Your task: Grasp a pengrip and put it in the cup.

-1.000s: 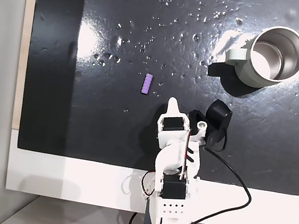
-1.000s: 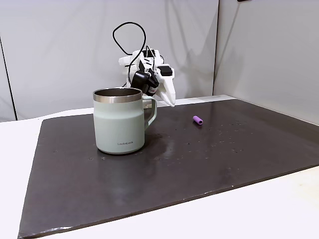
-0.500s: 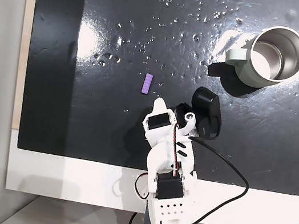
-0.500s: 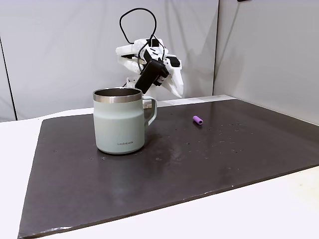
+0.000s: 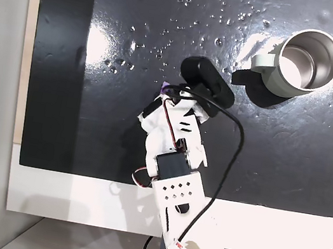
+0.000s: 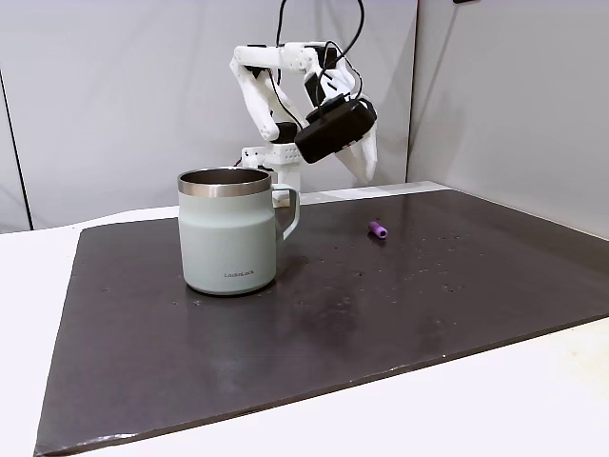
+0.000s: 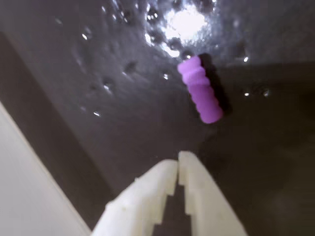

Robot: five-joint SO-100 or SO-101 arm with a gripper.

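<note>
Pincer (image 7: 177, 162) closed, empty; we see it swung from lower right toward pengrip (image 7: 200, 96), now frame centre. Must open before grasp.

Bare mat (image 6: 428, 286) round pengrip (image 7: 200, 96); cup (image 6: 228, 233) well apart.

Pengrip (image 5: 164, 86) nearly all covered by the arm (image 5: 172, 145) in a fixed view from above, left of centre; just a purple sliver peeking out at the wrist's upper left edge. Gripper (image 7: 177, 162) cut off by the bottom edge in the wrist view, only the 2 white fingertips in frame, soft and blurred. Arm base cropped at the bottom edge. Small lettering on the cup (image 6: 228, 243), centre left of the side view, too tiny to read.
</note>
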